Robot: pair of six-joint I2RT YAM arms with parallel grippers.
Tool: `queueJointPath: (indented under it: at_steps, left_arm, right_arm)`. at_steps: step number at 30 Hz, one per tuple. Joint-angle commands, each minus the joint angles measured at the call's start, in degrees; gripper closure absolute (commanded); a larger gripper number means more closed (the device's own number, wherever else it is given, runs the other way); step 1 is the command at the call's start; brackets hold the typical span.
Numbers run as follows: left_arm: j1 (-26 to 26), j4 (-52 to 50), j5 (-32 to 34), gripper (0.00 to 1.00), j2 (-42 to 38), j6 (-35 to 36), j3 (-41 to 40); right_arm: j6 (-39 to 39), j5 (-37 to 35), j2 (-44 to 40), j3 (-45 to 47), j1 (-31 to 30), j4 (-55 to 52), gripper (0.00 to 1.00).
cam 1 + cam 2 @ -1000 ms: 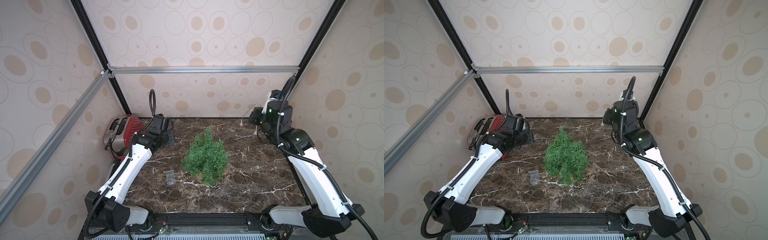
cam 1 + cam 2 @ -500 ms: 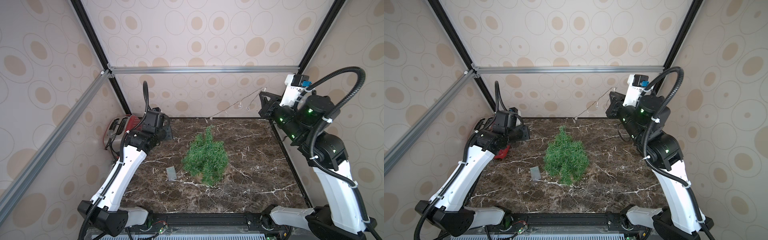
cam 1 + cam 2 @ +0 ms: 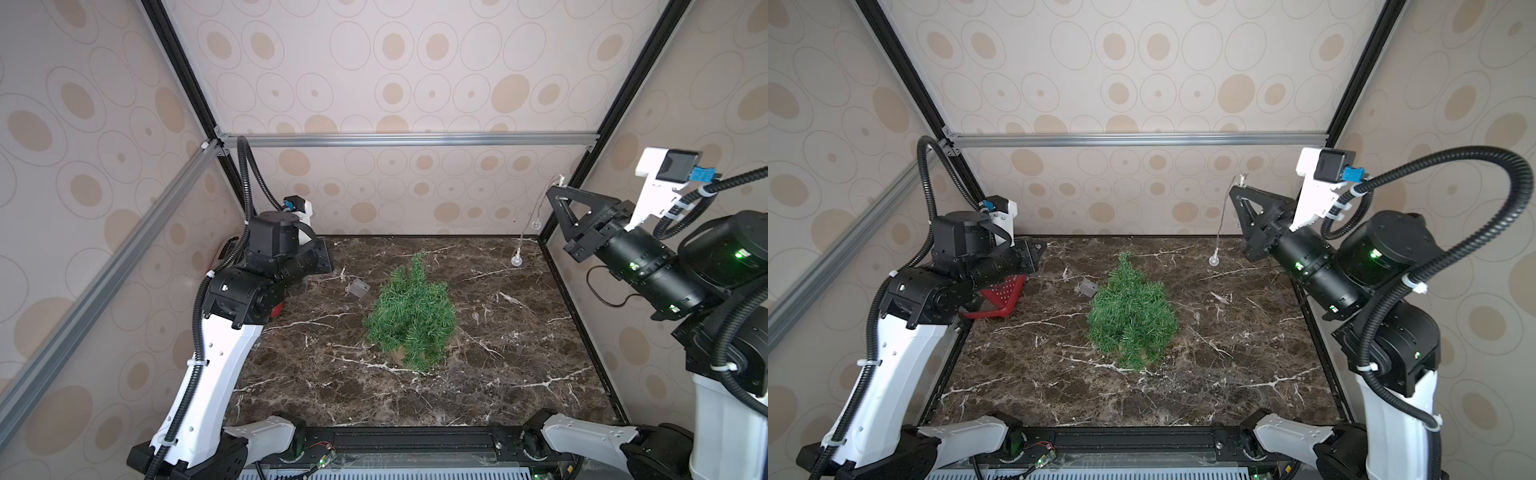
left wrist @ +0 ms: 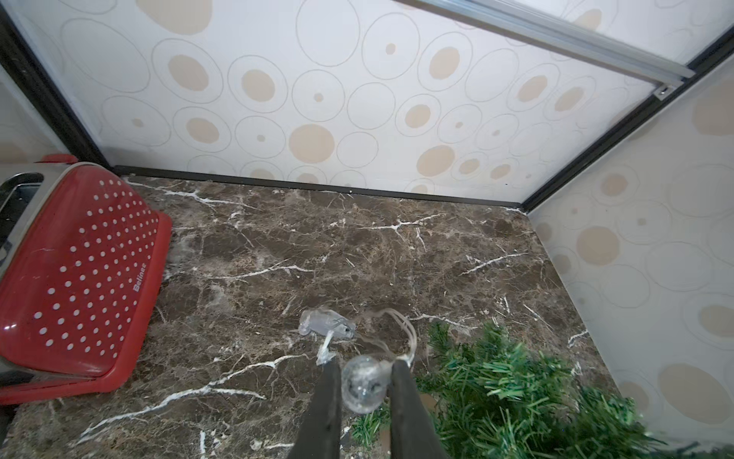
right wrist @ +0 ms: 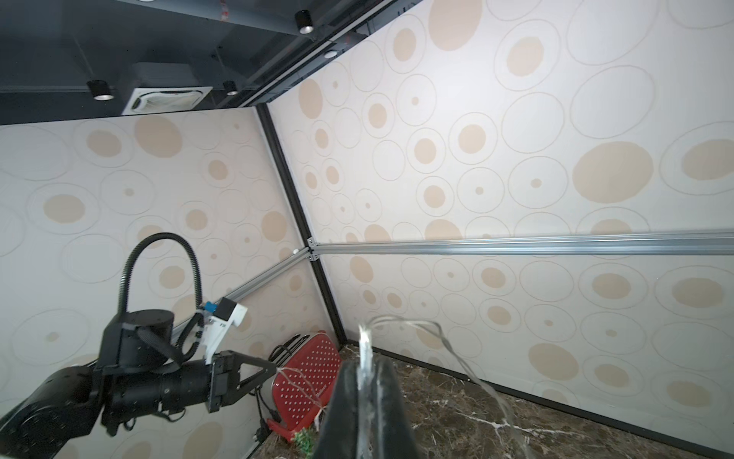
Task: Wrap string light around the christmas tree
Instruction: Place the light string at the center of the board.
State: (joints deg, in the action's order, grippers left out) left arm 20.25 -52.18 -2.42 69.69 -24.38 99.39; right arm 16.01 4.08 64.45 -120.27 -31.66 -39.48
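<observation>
Plainly, the left pincer [image 4: 365, 363] is clamped narrow around one clear globe bulb of the string light [image 4: 364, 387], a thin silvery wire strung with small clear bulbs. From that bulb the wire loops just past the fingertips to the small translucent grey rectangular box [image 4: 326, 324], which lies close ahead of the pincer over the brown, white-veined marble tabletop [image 3: 498, 374] (whether it rests on the stone or hangs, I cannot tell).

The right pincer [image 5: 366, 377], raised well above the table, is pinched tight on another stretch of the wire, with a white end sticking up past its fingertips. Below it the wire hangs down with two bulbs [image 3: 535, 225] showing in a top view.

The small artificial green christmas tree [image 3: 411, 320], bristly, with a pointed top and tan base, stands upright between the two pincers, lower than both and nearer the left one. A red white-dotted toaster [image 4: 79, 278] sits beside the left pincer.

Counted: one tree, one string light, one box, one toaster, two pincers, and three bulbs that can be made out.
</observation>
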Motion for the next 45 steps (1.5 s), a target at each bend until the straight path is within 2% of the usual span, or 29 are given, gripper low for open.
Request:
queueJointPath:
  at_steps: [1, 6, 10, 15, 20, 24, 28, 31, 33, 38, 45]
  left_arm:
    - [-0.26, -2.31, -2.91, 0.97, 0.22, 1.52, 2.16]
    - [-0.23, -4.24, -3.78, 0.97, 2.63, 2.91, 6.24]
    - [-0.23, -6.0, -3.67, 0.97, 4.37, 2.59, 9.4]
    - [-0.21, -8.97, -4.72, 0.97, 7.0, 2.74, 11.62]
    - [-0.28, -9.79, -4.99, 0.96, 7.82, 3.24, 13.15]
    - [-0.21, -11.1, -4.08, 0.97, 8.96, 4.21, 14.25]
    - [-0.23, -11.86, -2.49, 0.97, 9.45, 5.26, 14.19]
    - [-0.25, -12.32, -2.66, 0.97, 9.91, 5.65, 14.33]
    - [-0.28, -12.42, -3.24, 0.97, 10.2, 5.7, 14.25]
    - [-0.23, -12.47, -4.85, 0.97, 10.98, 5.79, 13.68]
    - [-0.22, -13.42, -5.73, 0.98, 11.58, 6.67, 13.06]
  right_arm:
    - [-0.18, 6.05, -2.37, 1.04, -0.53, -1.12, 1.0]
    - [-0.1, 9.73, -4.59, 1.23, -0.49, -1.01, 1.0]
    - [-2.08, 4.93, -5.86, 3.04, -0.54, -3.23, 1.0]
    - [-5.49, -11.43, -7.56, 10.51, -0.51, -2.45, 1.0]
    - [-8.45, -27.43, -3.88, 9.97, -0.44, -3.02, 1.0]
    - [-14.07, -41.89, 0.56, 11.11, -0.46, 0.32, 1.0]
    - [-17.5, -49.58, 3.87, 14.85, -0.5, 4.02, 1.0]
    - [-15.3, -50.57, 4.23, 19.44, 0.13, 4.36, 1.0]
    - [-11.18, -50.12, 3.86, 23.41, 2.1, 3.09, 1.0]
    - [1.63, -40.97, 2.27, 35.72, 10.39, 0.64, 1.0]
    - [10.48, -31.9, 3.61, 51.62, 18.36, 2.88, 1.0]
